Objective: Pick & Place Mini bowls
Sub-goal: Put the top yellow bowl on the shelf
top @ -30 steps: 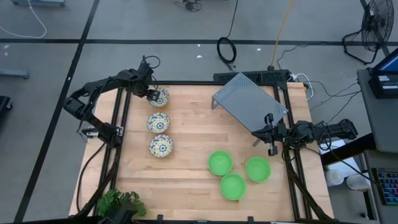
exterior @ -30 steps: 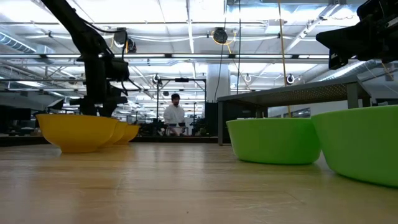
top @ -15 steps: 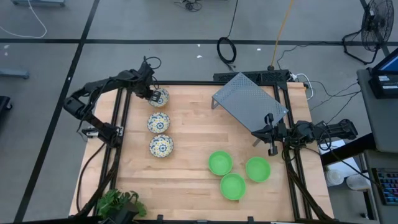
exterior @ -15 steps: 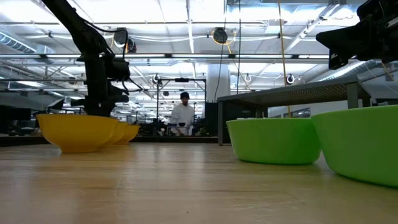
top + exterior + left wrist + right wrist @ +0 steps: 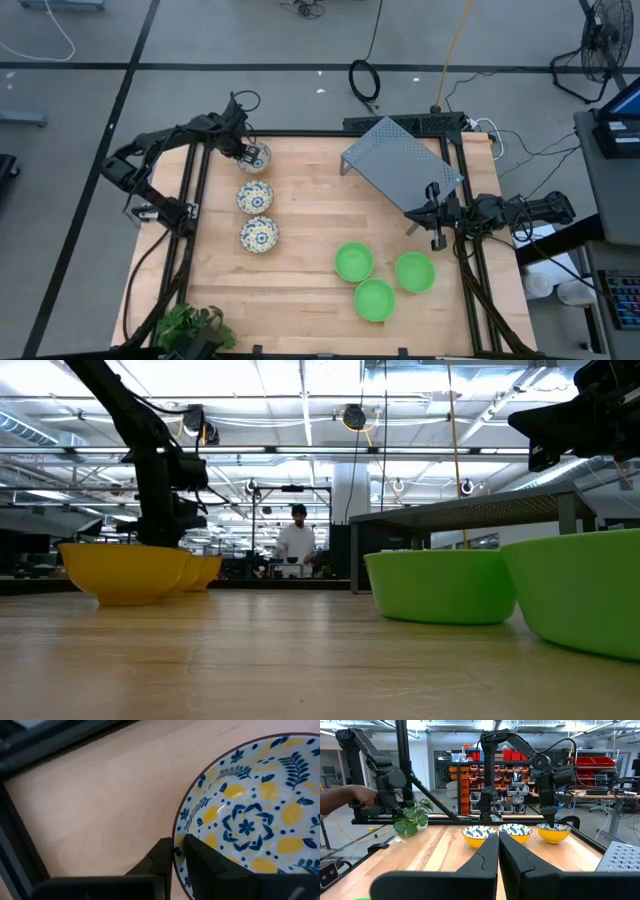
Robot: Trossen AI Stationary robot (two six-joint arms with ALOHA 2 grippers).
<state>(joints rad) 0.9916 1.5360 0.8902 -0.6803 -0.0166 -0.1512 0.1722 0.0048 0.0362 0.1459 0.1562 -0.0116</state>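
Note:
Three floral mini bowls stand in a column at the table's left: far (image 5: 256,157), middle (image 5: 254,198), near (image 5: 259,235). In the low view they show yellow outside (image 5: 120,570). Three green bowls (image 5: 354,262), (image 5: 414,271), (image 5: 374,299) rest at the near right. My left gripper (image 5: 246,153) is shut on the far floral bowl (image 5: 250,820). My right gripper (image 5: 437,218) waits at the table's right edge beside the grey rack (image 5: 400,165), its fingers (image 5: 490,852) shut and empty. My left gripper pinches the far floral bowl's rim (image 5: 176,827) on the side toward the table's left edge, with one finger (image 5: 160,857) outside the wall and the other inside the bowl. The fingers come from above, pointing down. The bowl sits upright with its base on the table.
The grey perforated rack stands at the far right of the table. A potted plant (image 5: 190,325) sits at the near left corner. A person (image 5: 297,545) stands in the room beyond the table, and a hand (image 5: 350,797) shows at the edge of the right wrist view.

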